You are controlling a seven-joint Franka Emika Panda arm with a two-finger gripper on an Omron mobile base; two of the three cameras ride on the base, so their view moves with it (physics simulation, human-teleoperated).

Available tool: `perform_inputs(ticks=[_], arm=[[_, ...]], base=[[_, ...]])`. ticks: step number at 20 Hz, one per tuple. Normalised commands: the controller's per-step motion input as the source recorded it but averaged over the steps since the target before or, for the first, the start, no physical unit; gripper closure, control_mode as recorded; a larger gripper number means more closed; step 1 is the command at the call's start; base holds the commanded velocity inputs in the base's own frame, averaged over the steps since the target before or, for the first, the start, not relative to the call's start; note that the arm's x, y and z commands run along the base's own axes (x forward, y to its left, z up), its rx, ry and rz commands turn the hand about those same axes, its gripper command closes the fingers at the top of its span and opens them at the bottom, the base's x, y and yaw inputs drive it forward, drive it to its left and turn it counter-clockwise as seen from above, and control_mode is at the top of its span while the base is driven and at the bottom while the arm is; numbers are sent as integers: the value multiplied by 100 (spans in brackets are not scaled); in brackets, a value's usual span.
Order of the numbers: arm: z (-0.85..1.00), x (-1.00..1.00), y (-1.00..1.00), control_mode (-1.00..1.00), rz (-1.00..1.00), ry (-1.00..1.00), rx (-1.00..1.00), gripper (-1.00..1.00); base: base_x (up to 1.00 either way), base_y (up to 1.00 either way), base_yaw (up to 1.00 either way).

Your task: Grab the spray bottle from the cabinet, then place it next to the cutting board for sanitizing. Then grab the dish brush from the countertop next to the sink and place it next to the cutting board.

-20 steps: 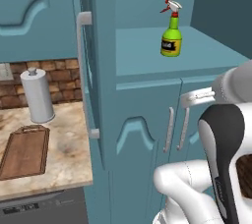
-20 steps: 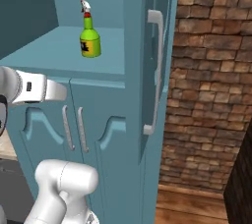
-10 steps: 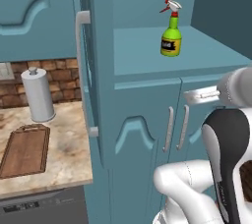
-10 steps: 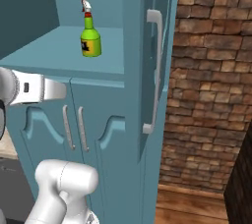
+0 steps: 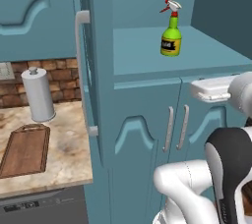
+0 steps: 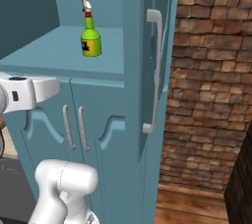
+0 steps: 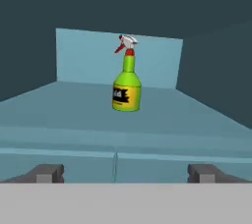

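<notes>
The spray bottle [image 7: 127,88] stands upright on the cabinet [image 5: 147,56] shelf, straight ahead of and slightly above the empty hand [image 7: 123,173], whose fingers are spread wide.

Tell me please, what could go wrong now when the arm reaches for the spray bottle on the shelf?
1. The spray bottle is narrow and stands upright alone on the shelf; a jaw that touches it off-centre could tip it.
2. The gripper, jaws open wide, sits low, near the shelf's front edge, and may strike it going in.
3. The trigger nozzle sticks out sideways and could snag.
</notes>
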Motion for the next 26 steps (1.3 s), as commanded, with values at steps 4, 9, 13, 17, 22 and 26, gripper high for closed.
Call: perform_inputs(ticks=[4,9,13,17,22,26], arm=[[66,-8,0,-100,0,-21,7,-100],[53,0,0,-100,0,-19,2,-100],[40,9,-1,-100,-1,-3,0,-100],[22,14,-17,-100,0,-3,0,-100],[4,25,-6,-100,0,0,0,-100],[7,26,0,-100,0,13,0,-100]], base=[[0,0,0],[0,0,0],[0,0,0],[0,0,0],[0,0,0],[0,0,0]])
